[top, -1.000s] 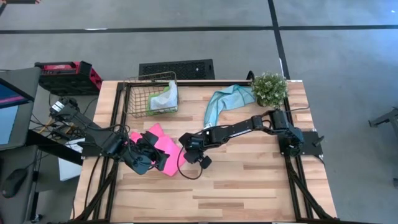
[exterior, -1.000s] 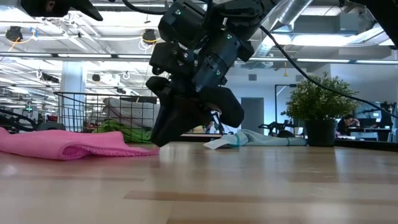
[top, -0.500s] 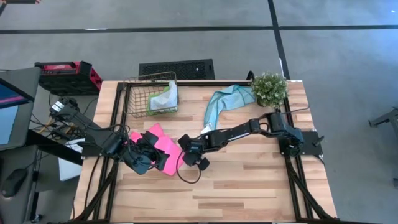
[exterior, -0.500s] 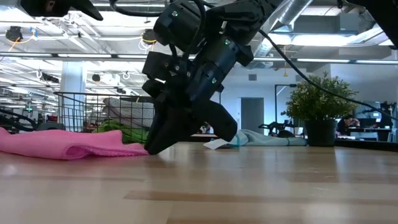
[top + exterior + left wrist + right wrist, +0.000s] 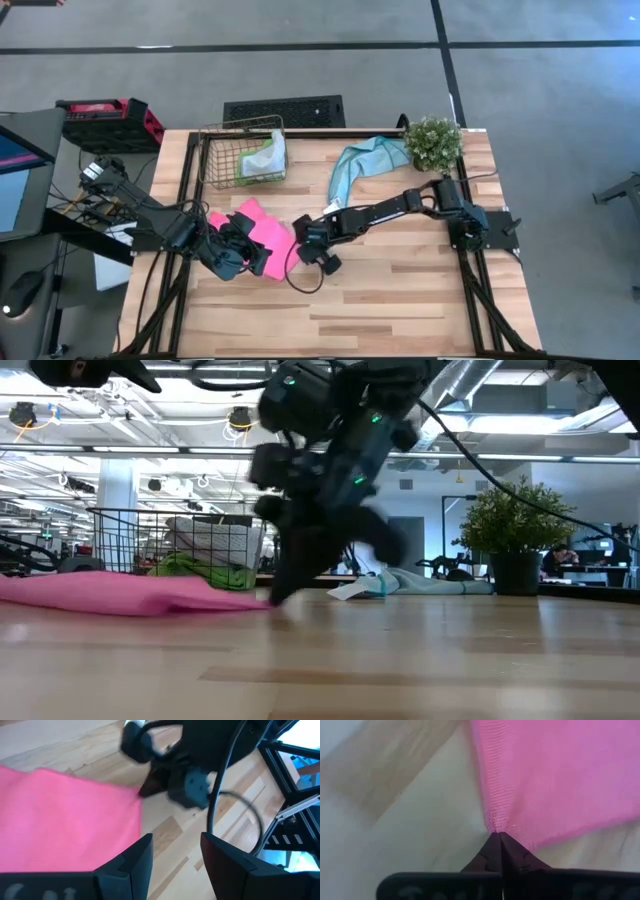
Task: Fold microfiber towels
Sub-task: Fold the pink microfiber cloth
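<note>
Pinching a corner of the hot pink towel (image 5: 262, 232), the right gripper (image 5: 299, 236) sits low at the cloth's edge nearest the table's middle; its wrist view shows the two dark fingers (image 5: 496, 851) drawn together to a point with pink fabric gathered between the tips, so it is clamped on that corner. That low, edge-on hold looks meant to pull the cloth flat and taut, or to lift the corner over for a fold; which of the two cannot be told. The pink towel lies spread on the wooden table (image 5: 400, 300), just in front of the wire basket (image 5: 228, 157), and in the low view it reads as a flat, low sheet. The left gripper (image 5: 232, 258) is at the towel's opposite side, the side away from the right gripper, and its wrist view shows its fingers (image 5: 131, 862) parted with bare wood between them and the pink cloth lying beside them, so it holds nothing; it seems stationed there to pin or take the near edge once the cloth is stretched. The bright green towel (image 5: 262, 158) lies bunched inside the wire basket, beyond the pink towel, probably waiting its turn. The light teal-blue towel (image 5: 358, 161) lies crumpled farther off on the table, beyond the right arm from the pink towel, touching or nearly touching the potted plant (image 5: 432, 142). No fold shows in the pink towel yet, so the task looks early.
</note>
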You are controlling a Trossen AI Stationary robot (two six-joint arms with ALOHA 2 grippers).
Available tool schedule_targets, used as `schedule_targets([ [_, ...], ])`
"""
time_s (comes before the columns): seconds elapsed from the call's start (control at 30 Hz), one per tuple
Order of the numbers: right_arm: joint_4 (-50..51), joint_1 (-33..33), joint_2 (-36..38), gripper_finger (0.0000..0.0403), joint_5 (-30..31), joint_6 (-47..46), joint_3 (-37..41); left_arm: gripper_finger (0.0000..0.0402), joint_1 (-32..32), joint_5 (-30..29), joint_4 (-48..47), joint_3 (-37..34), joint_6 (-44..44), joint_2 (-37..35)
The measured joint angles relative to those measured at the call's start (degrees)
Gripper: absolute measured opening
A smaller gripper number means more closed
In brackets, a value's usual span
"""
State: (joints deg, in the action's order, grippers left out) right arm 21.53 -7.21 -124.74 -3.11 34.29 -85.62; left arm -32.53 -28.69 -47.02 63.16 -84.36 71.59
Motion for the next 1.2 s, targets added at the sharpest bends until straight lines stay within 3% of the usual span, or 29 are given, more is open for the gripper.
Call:
schedule_targets([
  [0.27,8.6,1.1,9.3,0.0003,0.0,-1.7,-0.1,0.0158,0.0,0.1,-0.2,0.0,1.2,0.0],
  [0.47,10.3,0.8,16.1,0.0002,4.7,-1.8,-0.2,0.0158,0.0,-0.2,0.3,0.0,1.8,0.0],
  [0.73,12.9,0.0,23.0,0.0001,5.0,-2.4,-0.2,0.0158,0.0,-0.3,0.0,0.0,3.7,0.0],
  [1.03,15.5,-0.3,24.2,0.0000,5.1,-4.5,-0.2,0.0158,4.6,2.3,-0.6,0.0,7.9,1.6],
  [1.2,18.3,-0.2,24.6,0.0000,6.8,-8.1,-0.2,0.0158,10.6,7.4,-6.3,0.0,8.8,1.6],
])
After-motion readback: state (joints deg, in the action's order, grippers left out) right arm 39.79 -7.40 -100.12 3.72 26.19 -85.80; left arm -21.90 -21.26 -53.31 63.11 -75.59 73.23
